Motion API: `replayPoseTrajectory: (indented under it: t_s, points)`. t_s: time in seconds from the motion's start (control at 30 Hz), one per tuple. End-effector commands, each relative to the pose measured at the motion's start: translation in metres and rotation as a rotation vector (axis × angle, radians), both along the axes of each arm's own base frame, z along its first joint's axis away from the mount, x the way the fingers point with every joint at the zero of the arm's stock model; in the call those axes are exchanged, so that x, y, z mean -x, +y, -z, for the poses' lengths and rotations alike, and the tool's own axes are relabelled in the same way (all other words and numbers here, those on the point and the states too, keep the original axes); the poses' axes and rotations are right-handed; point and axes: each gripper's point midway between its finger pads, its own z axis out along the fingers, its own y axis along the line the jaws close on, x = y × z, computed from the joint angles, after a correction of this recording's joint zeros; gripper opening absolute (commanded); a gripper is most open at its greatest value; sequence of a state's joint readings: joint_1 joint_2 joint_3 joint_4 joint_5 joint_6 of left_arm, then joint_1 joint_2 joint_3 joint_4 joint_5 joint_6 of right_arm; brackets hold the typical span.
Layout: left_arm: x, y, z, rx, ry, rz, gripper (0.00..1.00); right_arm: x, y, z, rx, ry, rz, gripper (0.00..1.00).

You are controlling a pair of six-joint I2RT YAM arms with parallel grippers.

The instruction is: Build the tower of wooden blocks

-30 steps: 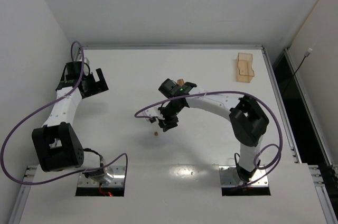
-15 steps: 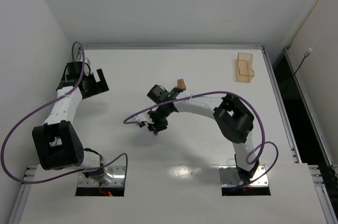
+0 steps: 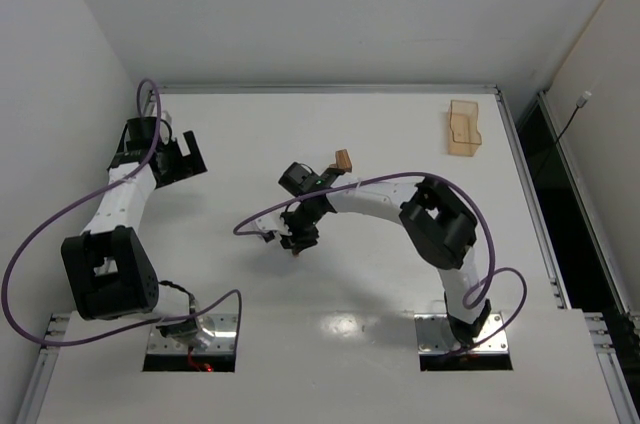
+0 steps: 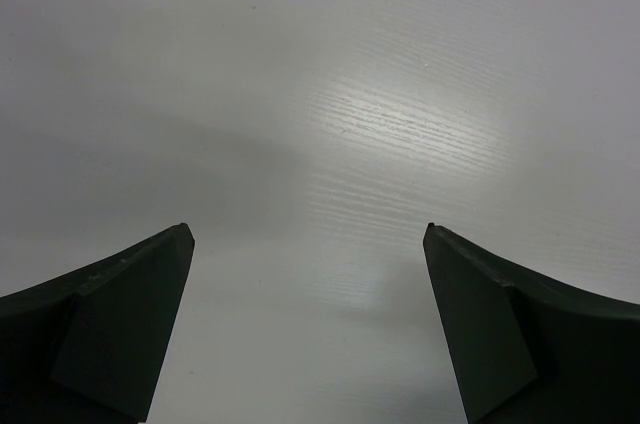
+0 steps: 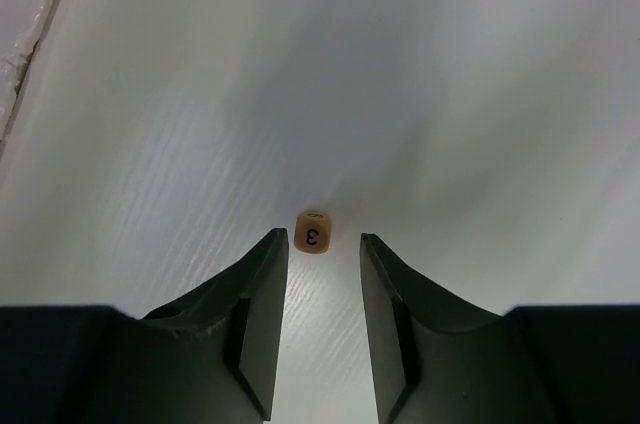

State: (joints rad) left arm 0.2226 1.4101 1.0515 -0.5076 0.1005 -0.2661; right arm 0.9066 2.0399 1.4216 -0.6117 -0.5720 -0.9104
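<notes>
A tiny light-tan wooden cube marked "3" lies on the white table, right at my right gripper's fingertips and closer to the left finger. That gripper is open with a narrow gap and holds nothing. In the top view the right gripper hangs low over the table's middle and mostly hides the cube. A small stack of tan wood blocks stands just behind the right wrist. My left gripper is wide open and empty at the far left; its wrist view shows only its fingers over bare table.
A translucent orange-tan plastic tray sits at the back right. A purple cable loops from the right arm past the gripper on its left. The side wall runs close behind the left arm.
My right arm has swung left and its gripper has come down around the spot where the small cube lay. The stack behind it has come more fully into sight. The left arm has not moved.
</notes>
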Motion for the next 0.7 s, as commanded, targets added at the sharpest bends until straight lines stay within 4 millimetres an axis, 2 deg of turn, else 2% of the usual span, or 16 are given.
replayPoseTrajectory:
  t_s: [0.0,0.3,0.67]
  points:
    - [-0.007,0.005,-0.008,-0.009,-0.036,-0.005,1.0,0.004,0.002,0.005,0.001,0.026,-0.003,0.33]
    - [-0.007,0.004,-0.002,0.001,-0.018,-0.012,1.0,0.0,0.003,0.016,0.031,0.028,0.003,0.37]
    - [-0.009,0.005,0.0,0.001,-0.018,-0.012,1.0,0.002,0.001,0.026,0.06,0.056,0.019,0.36]
